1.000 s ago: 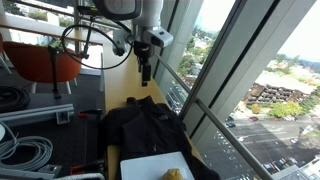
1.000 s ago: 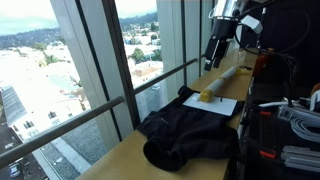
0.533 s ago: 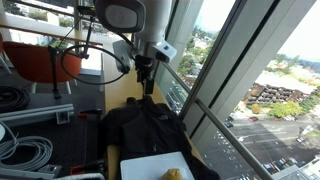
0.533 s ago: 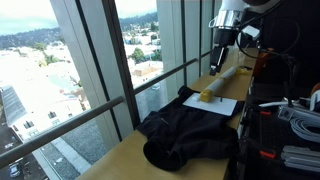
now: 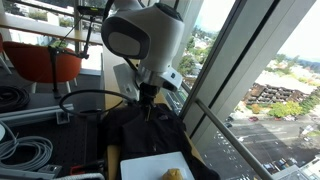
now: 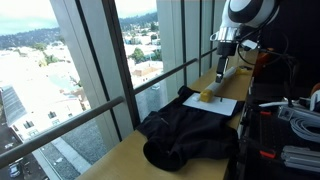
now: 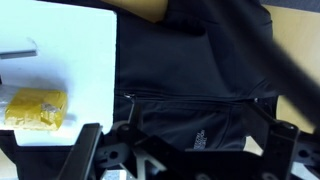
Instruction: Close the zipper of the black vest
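The end effector (image 7: pixel 185 150) hangs spread wide, holding nothing, above the vest (image 7: pixel 200 70), which lies rumpled on the worktop (image 6: pixel 120 160) beside the white tray (image 7: pixel 60 60). The zipper (image 7: pixel 190 98) runs as a thin line across the wrist view (its pull is at the left end). Best, I reckon, to come down centred on the pull, pinch, then draw along the line. Since half a second ago the arm (image 5: pixel 140 35) has dropped closer to the fabric.

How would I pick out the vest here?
Look at the wooden tabletop running along the tall windows. On it, beside a flat white tray, lies the black vest. It is the only soft, rumpled dark fabric there.
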Available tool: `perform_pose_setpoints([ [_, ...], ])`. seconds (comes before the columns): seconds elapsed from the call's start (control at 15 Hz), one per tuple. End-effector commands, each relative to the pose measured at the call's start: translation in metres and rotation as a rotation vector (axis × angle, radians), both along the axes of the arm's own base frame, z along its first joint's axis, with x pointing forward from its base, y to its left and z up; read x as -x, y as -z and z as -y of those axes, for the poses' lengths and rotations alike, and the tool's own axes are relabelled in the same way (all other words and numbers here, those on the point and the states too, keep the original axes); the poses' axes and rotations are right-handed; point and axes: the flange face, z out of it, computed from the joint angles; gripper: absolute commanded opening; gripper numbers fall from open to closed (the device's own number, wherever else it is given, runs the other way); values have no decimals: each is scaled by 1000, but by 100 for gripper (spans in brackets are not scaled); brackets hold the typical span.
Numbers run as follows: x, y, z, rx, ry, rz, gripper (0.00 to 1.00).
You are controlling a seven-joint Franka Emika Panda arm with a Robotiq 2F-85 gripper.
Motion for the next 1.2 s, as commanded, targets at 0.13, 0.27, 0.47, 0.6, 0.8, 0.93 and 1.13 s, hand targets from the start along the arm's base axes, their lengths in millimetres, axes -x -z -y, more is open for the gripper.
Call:
perform_pose_setpoints([
  [0.13,-35,49,22,25,-4,-43,100],
  [0.27,-45,69,29,40,3,-58,100],
  [0.47,-62,97,36,53,8,-54,100],
  [0.6,-74,110,42,59,8,-45,100],
  [0.8,-92,124,47,66,-2,-29,100],
  [0.93,-103,133,46,66,-11,-22,100],
  [1.13,-115,149,42,63,-31,-12,100],
])
